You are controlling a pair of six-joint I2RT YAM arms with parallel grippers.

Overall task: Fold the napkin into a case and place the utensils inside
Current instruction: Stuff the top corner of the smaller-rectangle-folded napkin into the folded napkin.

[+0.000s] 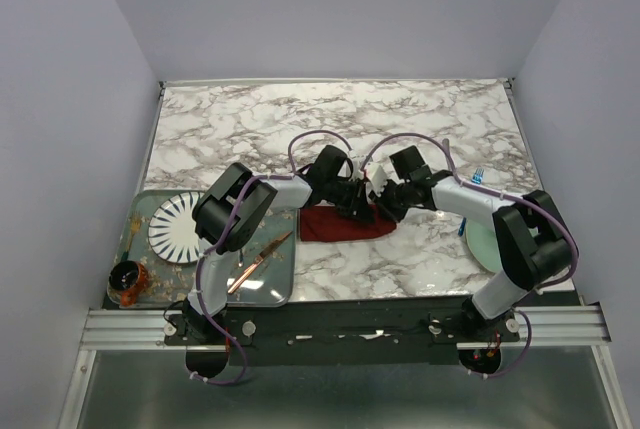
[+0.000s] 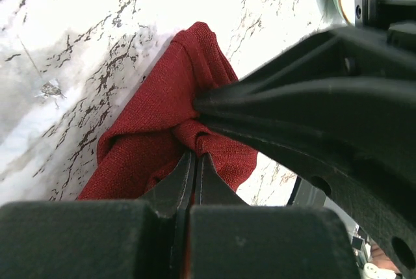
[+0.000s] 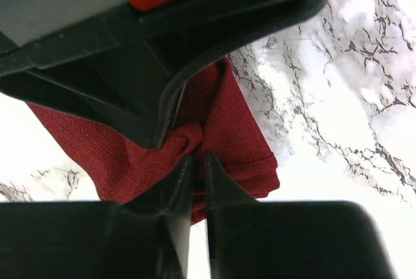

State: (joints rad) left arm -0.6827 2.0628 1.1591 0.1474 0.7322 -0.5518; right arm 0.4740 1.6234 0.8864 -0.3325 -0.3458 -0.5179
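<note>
The dark red napkin (image 1: pixel 335 227) lies bunched and partly folded on the marble table, just in front of both grippers. My left gripper (image 1: pixel 358 207) is shut on a puckered fold of the napkin (image 2: pixel 149 136), its tips (image 2: pixel 195 155) pressed together. The right gripper (image 1: pixel 380 207) meets it from the other side, its jaws (image 3: pixel 198 157) nearly together on a fold of the napkin (image 3: pixel 240 129). Both pinches sit almost at the same spot. A fork with a blue handle (image 1: pixel 478 177) lies at the right, beyond the right arm. The case shape does not show.
A grey tray (image 1: pixel 270 294) at the near left holds a striped plate (image 1: pixel 180 227) and a copper knife (image 1: pixel 258 262). A small dark jar (image 1: pixel 128 282) stands at its left corner. A pale green plate (image 1: pixel 482 247) sits at the near right.
</note>
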